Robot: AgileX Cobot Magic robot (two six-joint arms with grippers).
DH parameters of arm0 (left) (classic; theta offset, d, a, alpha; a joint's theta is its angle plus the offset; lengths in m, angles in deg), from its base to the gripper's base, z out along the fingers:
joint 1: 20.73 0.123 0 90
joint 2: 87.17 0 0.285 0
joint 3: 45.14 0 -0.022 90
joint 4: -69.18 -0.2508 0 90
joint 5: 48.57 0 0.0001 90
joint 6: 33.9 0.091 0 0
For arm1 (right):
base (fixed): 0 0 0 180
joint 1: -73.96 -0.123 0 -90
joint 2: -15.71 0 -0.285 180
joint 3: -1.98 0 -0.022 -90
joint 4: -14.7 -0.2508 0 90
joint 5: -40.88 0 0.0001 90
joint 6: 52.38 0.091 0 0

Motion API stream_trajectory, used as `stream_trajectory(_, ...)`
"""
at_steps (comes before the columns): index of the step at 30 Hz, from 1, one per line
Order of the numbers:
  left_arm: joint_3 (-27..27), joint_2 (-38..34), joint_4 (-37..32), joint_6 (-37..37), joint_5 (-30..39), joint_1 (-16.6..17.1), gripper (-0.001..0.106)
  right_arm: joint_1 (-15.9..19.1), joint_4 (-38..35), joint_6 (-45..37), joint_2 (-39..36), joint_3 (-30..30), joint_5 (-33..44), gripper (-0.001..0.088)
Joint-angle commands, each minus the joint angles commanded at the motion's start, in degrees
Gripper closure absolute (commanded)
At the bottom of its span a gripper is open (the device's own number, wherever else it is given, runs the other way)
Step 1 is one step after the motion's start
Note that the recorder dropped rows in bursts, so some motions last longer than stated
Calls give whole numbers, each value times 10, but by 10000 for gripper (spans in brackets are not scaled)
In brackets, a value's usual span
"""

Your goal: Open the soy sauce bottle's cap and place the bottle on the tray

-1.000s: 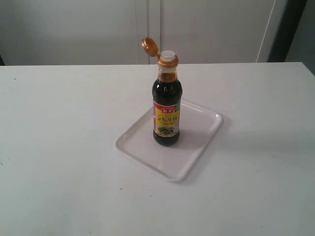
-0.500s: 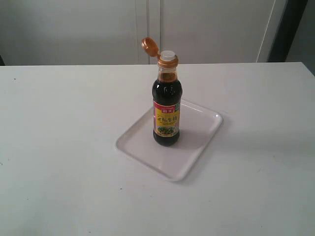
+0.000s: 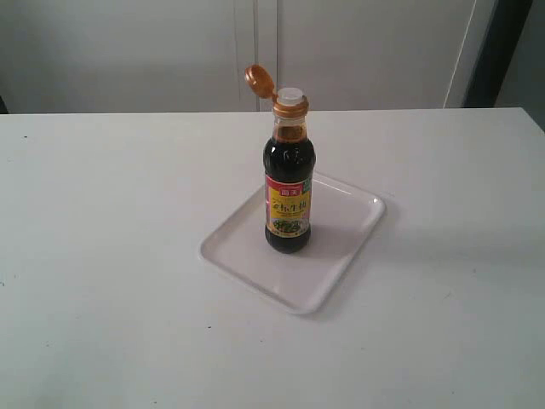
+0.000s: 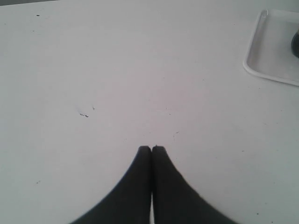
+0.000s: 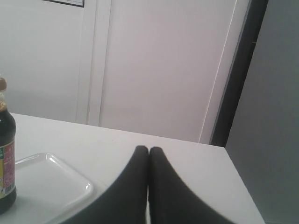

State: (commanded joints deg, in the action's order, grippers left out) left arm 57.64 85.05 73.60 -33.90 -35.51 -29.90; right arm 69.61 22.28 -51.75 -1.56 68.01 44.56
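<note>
Left gripper [image 4: 151,148] closed, dark fingertips pressed together, holding nothing, right gripper [image 5: 148,149] likewise closed and holding nothing, tips touching, neither arm visible in the exterior view

One bottle [image 3: 289,187] is counted, with one cap [image 3: 259,81] and one spout [image 3: 290,95]. One tray [image 3: 341,239] and one table [image 3: 102,256] are counted. Two grippers are seen: the left gripper [image 4: 151,148] and the right gripper [image 5: 148,149].
</note>
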Motion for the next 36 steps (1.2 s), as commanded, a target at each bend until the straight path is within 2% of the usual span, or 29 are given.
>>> stream_trajectory(31,0,0,0,0,0,0,1053,0,-2,-6,0,2,1,868)
stream_trajectory(36,0,0,-2,0,0,0,1053,0,-54,-6,0,31,6,868)
